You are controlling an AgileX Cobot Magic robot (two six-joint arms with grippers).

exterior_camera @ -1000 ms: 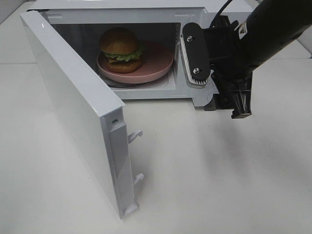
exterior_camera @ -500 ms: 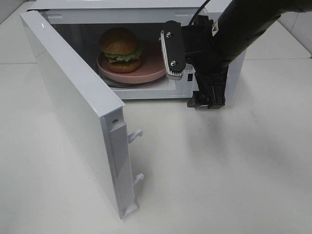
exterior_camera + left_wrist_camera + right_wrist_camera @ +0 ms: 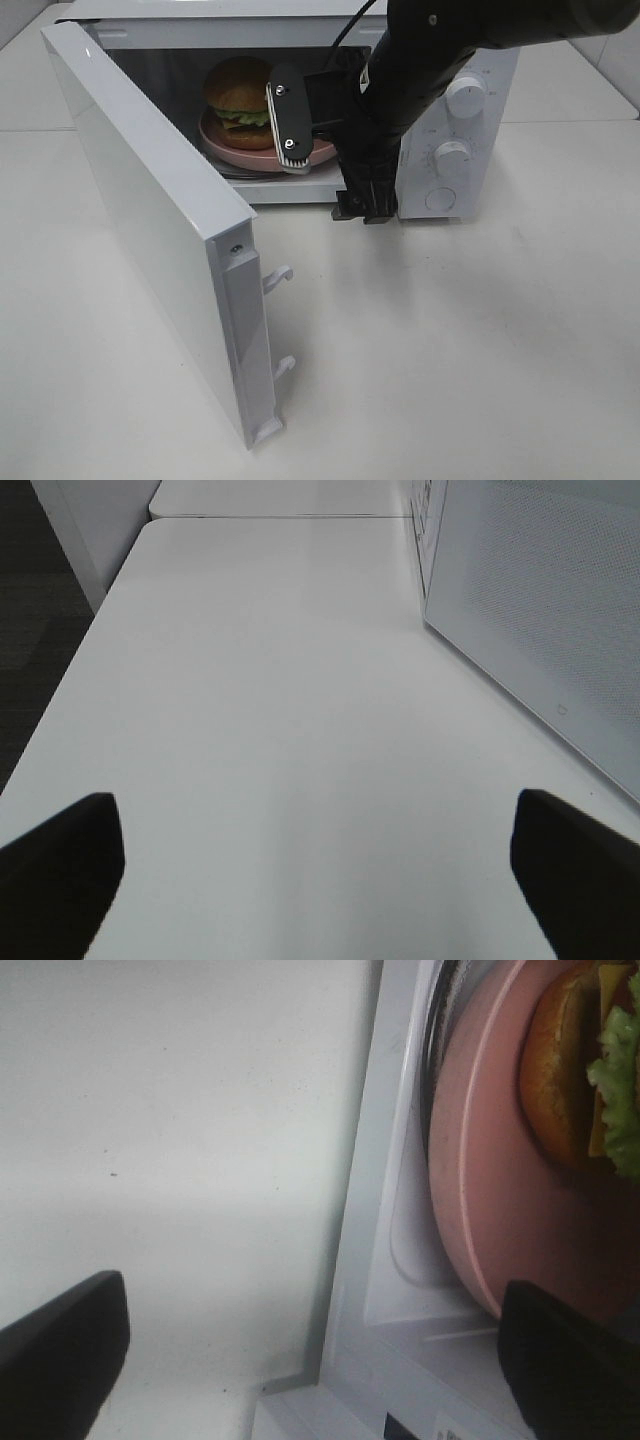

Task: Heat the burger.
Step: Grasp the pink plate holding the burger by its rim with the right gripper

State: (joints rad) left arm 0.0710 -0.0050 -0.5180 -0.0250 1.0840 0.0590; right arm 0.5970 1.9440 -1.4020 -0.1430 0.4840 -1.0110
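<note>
My right gripper (image 3: 325, 150) hangs wide and empty at the oven mouth; the burger (image 3: 243, 103) sits on its plate (image 3: 325, 152) inside, just beyond. The open door (image 3: 150, 220) stands to my left, my next concern

Glossy-bunned burger (image 3: 243, 92), smooth pink plate (image 3: 325, 150), matt white table (image 3: 450, 350)

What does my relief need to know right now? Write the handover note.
Right pincer: open, empty, at the microwave mouth, close to the pink plate.
Left pincer: open, empty, over bare table beside the open door.
Burger: on the plate inside the microwave.
Done: burger loaded.
Left: pull the right arm clear, shut the door, set the knobs.
</note>
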